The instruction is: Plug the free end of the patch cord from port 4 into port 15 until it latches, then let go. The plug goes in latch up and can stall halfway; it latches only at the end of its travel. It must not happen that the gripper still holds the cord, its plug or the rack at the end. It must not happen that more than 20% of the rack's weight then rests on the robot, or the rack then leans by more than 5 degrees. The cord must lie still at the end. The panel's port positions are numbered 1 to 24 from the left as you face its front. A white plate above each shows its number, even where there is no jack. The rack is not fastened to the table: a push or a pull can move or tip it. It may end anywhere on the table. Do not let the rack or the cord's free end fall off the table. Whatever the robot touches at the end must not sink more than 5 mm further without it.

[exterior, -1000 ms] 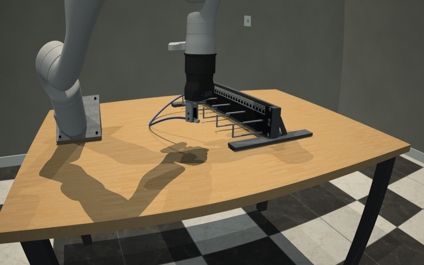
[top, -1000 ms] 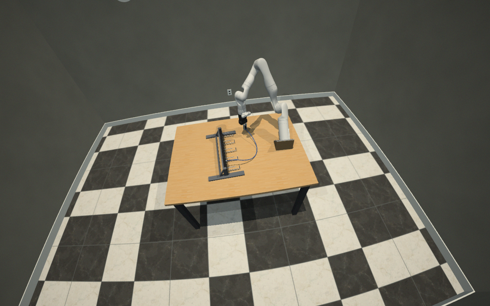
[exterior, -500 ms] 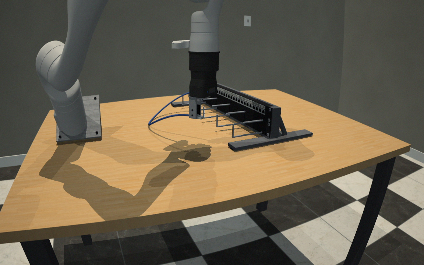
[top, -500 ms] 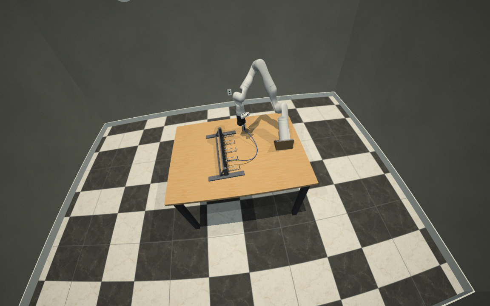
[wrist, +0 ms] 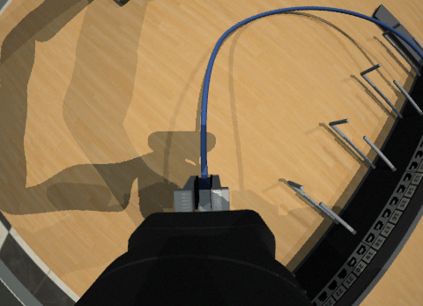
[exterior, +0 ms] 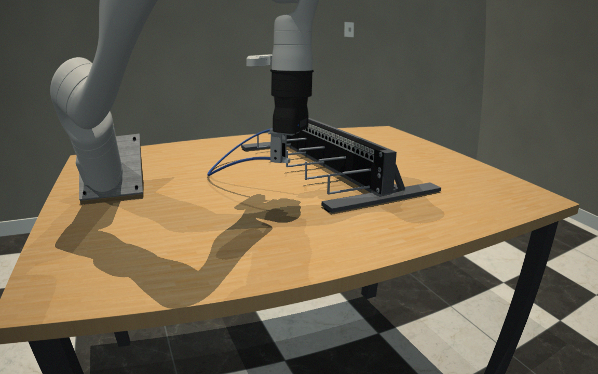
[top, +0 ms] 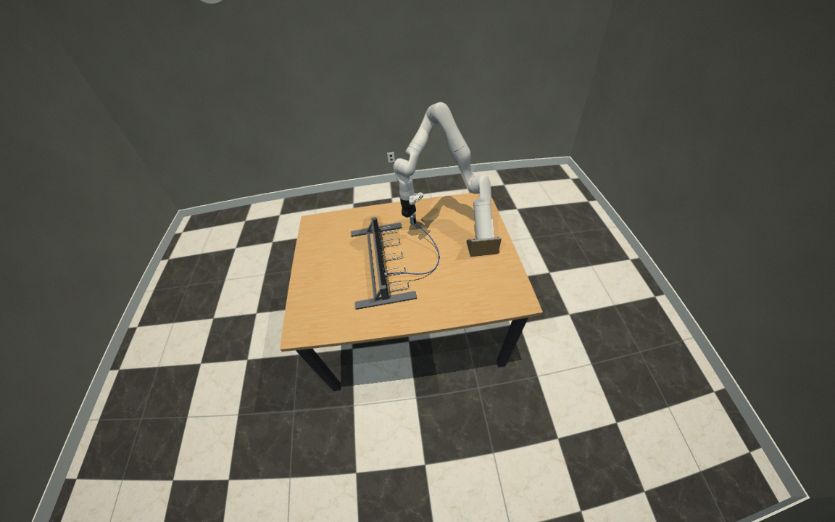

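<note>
My gripper [top: 412, 222] [exterior: 277, 155] [wrist: 204, 186] points straight down and is shut on the plug at the free end of the blue patch cord [top: 438, 258] [exterior: 210, 171] [wrist: 204, 136]. It holds the plug a little above the table, in front of the black patch panel [top: 376, 259] [exterior: 376, 160] [wrist: 376, 235], near the panel's right half as faced from the front. The cord arcs away from the fingers over the table and runs back to a port near the panel's other end. The plug itself is mostly hidden between the fingers.
Several grey cable-support bars [exterior: 336, 158] [wrist: 349, 142] stick out from the panel's front, close beside the gripper. The rack stands on long foot bars [exterior: 382, 196] on the wooden table [top: 343, 317] [exterior: 384, 246]. The arm's base plate [exterior: 129, 158] [top: 484, 245] is bolted nearby.
</note>
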You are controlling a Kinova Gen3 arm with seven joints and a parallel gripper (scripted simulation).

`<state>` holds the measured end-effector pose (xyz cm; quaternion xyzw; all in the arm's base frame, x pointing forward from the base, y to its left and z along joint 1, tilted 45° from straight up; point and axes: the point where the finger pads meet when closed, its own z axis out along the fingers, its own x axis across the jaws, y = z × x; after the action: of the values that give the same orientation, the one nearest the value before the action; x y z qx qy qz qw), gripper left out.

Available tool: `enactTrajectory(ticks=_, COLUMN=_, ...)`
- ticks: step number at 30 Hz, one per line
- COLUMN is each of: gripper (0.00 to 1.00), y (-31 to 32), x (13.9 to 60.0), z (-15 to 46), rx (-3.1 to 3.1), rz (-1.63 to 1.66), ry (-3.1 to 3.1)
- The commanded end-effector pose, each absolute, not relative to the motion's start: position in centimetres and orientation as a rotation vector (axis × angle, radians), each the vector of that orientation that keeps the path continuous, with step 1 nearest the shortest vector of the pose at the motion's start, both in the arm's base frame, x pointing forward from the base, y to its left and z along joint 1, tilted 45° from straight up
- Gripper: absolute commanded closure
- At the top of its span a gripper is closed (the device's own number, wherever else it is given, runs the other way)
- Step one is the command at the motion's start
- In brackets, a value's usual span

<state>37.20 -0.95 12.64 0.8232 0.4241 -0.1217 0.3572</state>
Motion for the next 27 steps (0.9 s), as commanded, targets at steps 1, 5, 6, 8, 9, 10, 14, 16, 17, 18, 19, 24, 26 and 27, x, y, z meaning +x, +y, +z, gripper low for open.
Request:
enactTrajectory(ticks=1, gripper=1.00, y=-0.6, x=37.4, z=12.3, rx=2.113, rz=-0.327, ry=1.116)
enactTrajectory(ticks=5, gripper=1.00, y=-0.1, x=37.8, z=11.9, rx=2.094, rz=-0.345, ry=1.158)
enactTrajectory(ticks=6, gripper=1.00, y=-0.1, x=37.8, z=11.9, rx=2.094, rz=-0.345, ry=1.158)
enactTrajectory(ticks=8, gripper=1.00, y=0.0, x=37.8, z=11.9, rx=2.089, rz=-0.349, ry=1.168)
enactTrajectory(ticks=9, gripper=1.00, y=0.2, x=37.9, z=11.8, rx=2.084, rz=-0.354, ry=1.178)
enactTrajectory(ticks=10, gripper=1.00, y=0.3, x=38.0, z=11.7, rx=2.079, rz=-0.358, ry=1.188)
enactTrajectory(ticks=14, gripper=1.00, y=0.8, x=38.4, z=11.4, rx=2.059, rz=-0.376, ry=1.229)
enactTrajectory(ticks=16, gripper=1.00, y=1.1, x=38.5, z=11.2, rx=2.049, rz=-0.385, ry=1.249)
enactTrajectory(ticks=17, gripper=1.00, y=1.2, x=38.6, z=11.2, rx=2.044, rz=-0.390, ry=1.259)
enactTrajectory(ticks=18, gripper=1.00, y=1.3, x=38.7, z=11.1, rx=2.039, rz=-0.394, ry=1.269)
enactTrajectory(ticks=19, gripper=1.00, y=1.5, x=38.8, z=11.0, rx=2.034, rz=-0.399, ry=1.280)
enactTrajectory(ticks=24, gripper=1.00, y=1.9, x=39.0, z=10.8, rx=2.017, rz=-0.412, ry=1.309)
enactTrajectory(ticks=26, gripper=1.00, y=2.1, x=39.2, z=10.6, rx=2.006, rz=-0.420, ry=1.329)
enactTrajectory(ticks=27, gripper=1.00, y=2.3, x=39.3, z=10.6, rx=2.001, rz=-0.425, ry=1.339)
